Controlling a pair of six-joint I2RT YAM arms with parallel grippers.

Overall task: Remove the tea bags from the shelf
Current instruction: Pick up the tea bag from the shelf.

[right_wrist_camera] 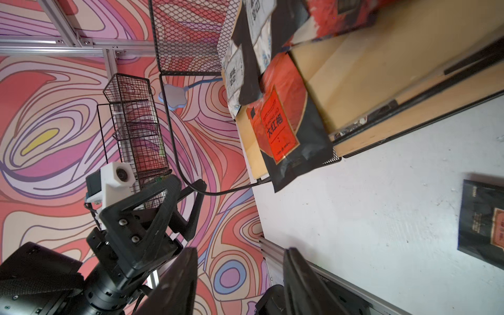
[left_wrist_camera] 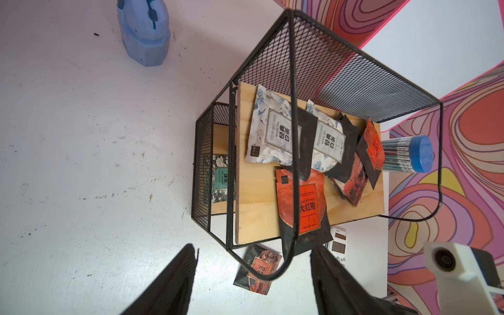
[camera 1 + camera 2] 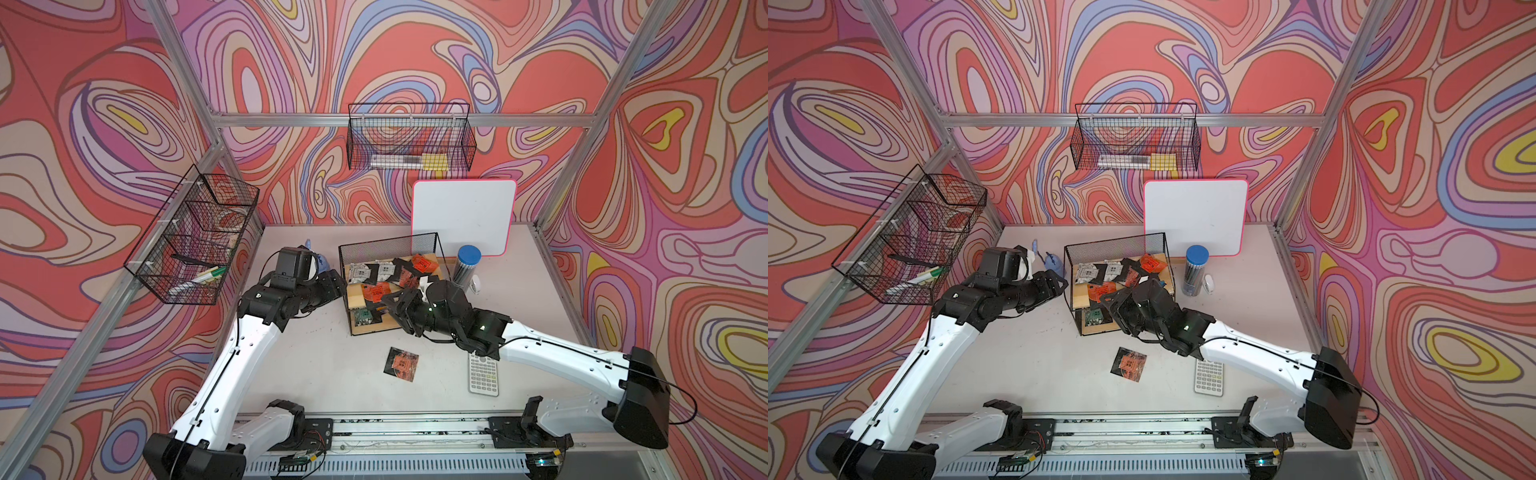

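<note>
Tea bags (image 3: 384,272) are being carried in a loose, overlapping pile by the top board (image 2: 256,212) of the shelf (image 3: 388,248), black-and-red ones mixed with silver-white ones. One red-labelled bag (image 1: 281,122) is being borne with its end hanging over the board's front edge, a little ahead of the right gripper (image 1: 240,249), whose jaws are being held apart with nothing between them. A green bag (image 2: 220,177) is being carried by the lower board (image 2: 218,210). Another black-and-red bag (image 3: 401,363) is being supported flat by the table (image 3: 316,374), apart from the shelf. The left gripper (image 2: 253,248) is being held just beside the shelf's side nearer the left arm, jaws spread and empty. Further out, a calculator (image 3: 483,374) is being partly covered by the right arm (image 3: 561,353), a tube of pencils (image 3: 467,266) is being stood beside the shelf, and a whiteboard (image 3: 463,216) is being propped against the back wall.
</note>
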